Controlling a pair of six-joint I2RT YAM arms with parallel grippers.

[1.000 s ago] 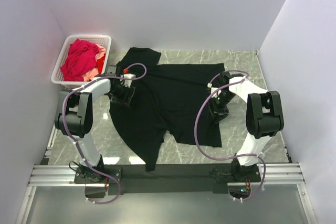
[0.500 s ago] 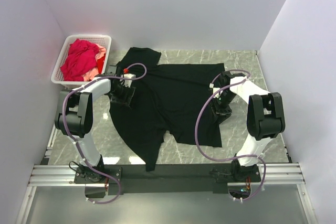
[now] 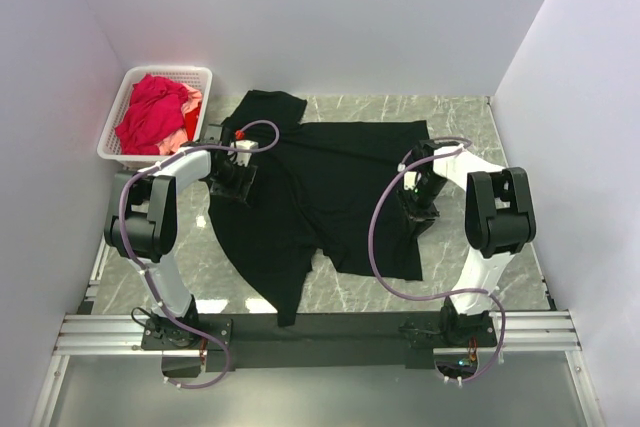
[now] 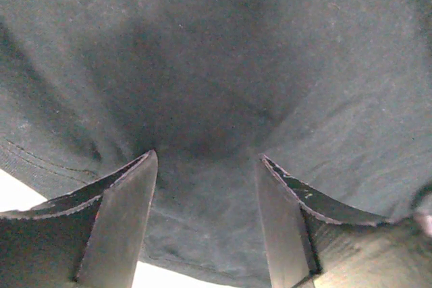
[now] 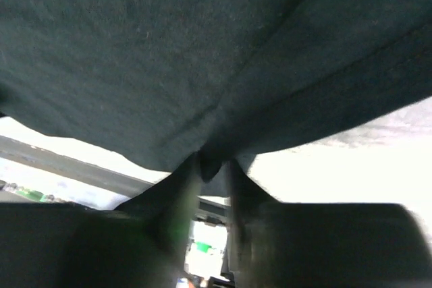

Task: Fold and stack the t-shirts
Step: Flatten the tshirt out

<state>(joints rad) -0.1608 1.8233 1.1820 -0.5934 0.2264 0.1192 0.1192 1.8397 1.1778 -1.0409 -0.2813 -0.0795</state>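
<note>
Item: black t-shirt (image 3: 320, 187), one, rumpled, spread on the marble table (image 3: 460, 117). Its broad span ran left to right between the two arms, with one tail trailing toward the near edge.
Left gripper (image 4: 206, 160): set down on the shirt's left border, jaws spread apart, cloth lying slack between them, nothing clamped.
Right gripper (image 5: 210, 166): at the shirt's right border, jaws drawn close on a pinched ridge of the black cloth.
Each arm stood nearest its own side of the shirt; judged a set-up for lifting both borders and folding across the span.
Crimson and pink t-shirts (image 3: 150, 112): heaped in the white basket (image 3: 170, 69), far-left corner
</note>
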